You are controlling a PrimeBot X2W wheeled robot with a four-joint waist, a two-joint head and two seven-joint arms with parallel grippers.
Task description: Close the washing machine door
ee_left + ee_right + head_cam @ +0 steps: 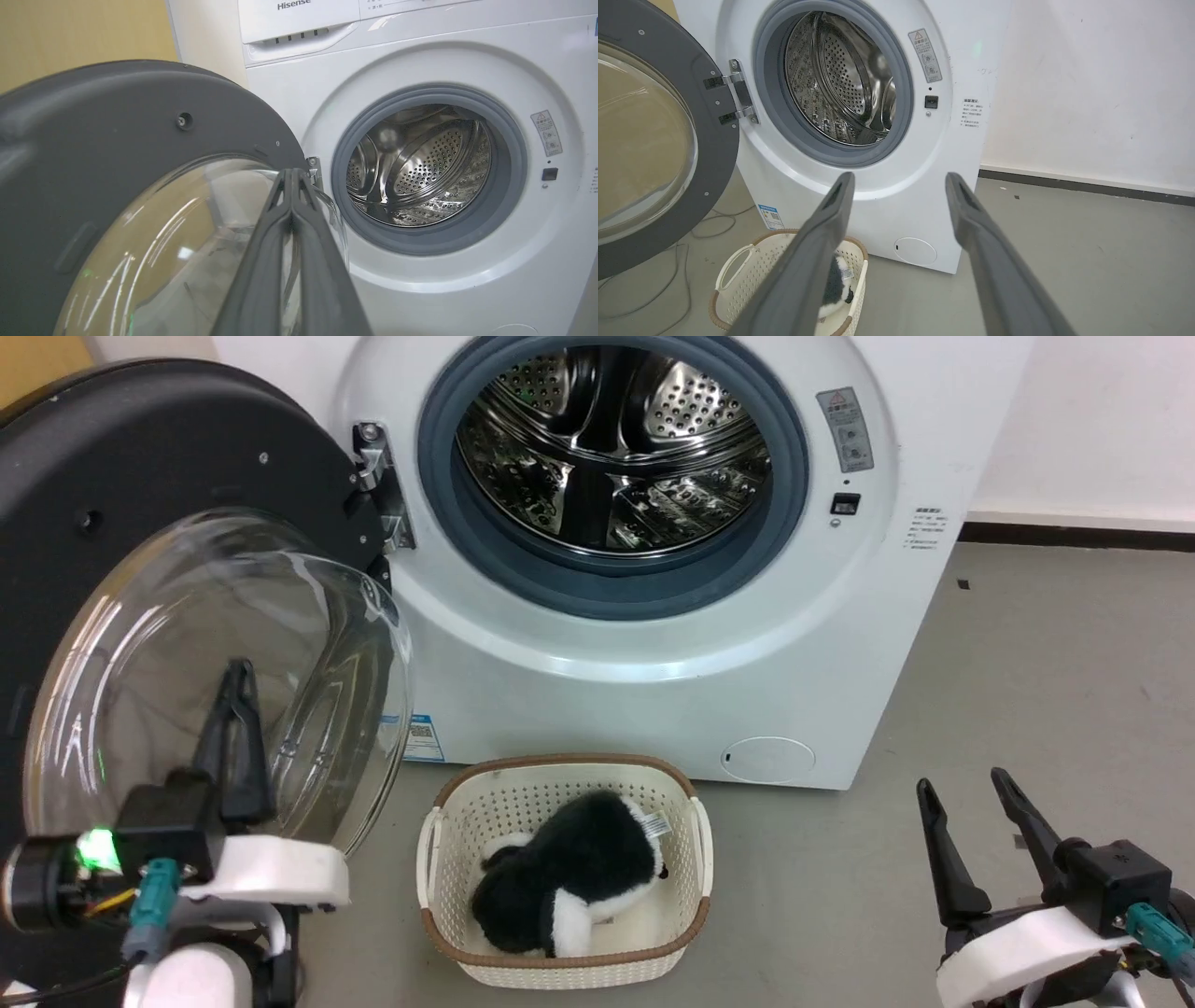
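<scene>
Black-rimmed round glass-centred washing machine door (140,448) stands wide open at frame left, hinged off the big white front-loading washing machine (653,700), so nothing done yet; left gripper (240,674) pinched together and empty by the door's clear bowl (112,644), contact unclear, right gripper (962,782) spread apart lower right.

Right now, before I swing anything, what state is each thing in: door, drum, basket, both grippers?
Door: open, swung wide on its hinge.
Drum: empty, as far as can be seen.
Basket: upright, holding a black-and-white plush toy.
Left gripper: shut, gripping nothing, in front of the door's glass; contact unclear.
Right gripper: open, empty.
</scene>
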